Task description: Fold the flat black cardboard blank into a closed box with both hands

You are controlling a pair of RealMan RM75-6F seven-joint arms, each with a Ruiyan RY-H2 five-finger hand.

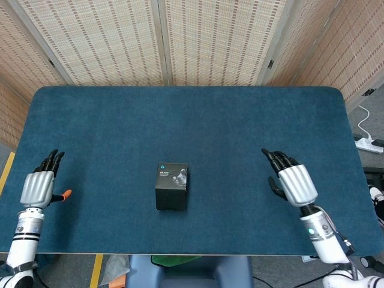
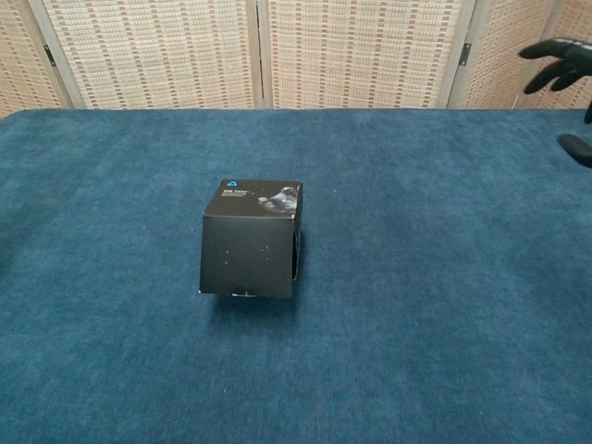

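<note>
A black cardboard box (image 1: pixel 171 186) stands upright, its front flap ajar, near the middle of the blue table, its printed lid facing up; the chest view shows the box (image 2: pixel 251 250) alone with nothing touching it. My left hand (image 1: pixel 38 186) hovers far off at the table's left edge, fingers spread and empty. My right hand (image 1: pixel 292 180) is out at the right side, well away from the box, fingers apart and holding nothing. In the chest view only the right hand's dark fingertips (image 2: pixel 559 54) show at the upper right corner.
The blue felt table (image 1: pixel 198 120) stretches wide around the box. Woven folding screens (image 1: pixel 162 42) stand behind it. A white power strip (image 1: pixel 369 144) lies on the floor past the right edge.
</note>
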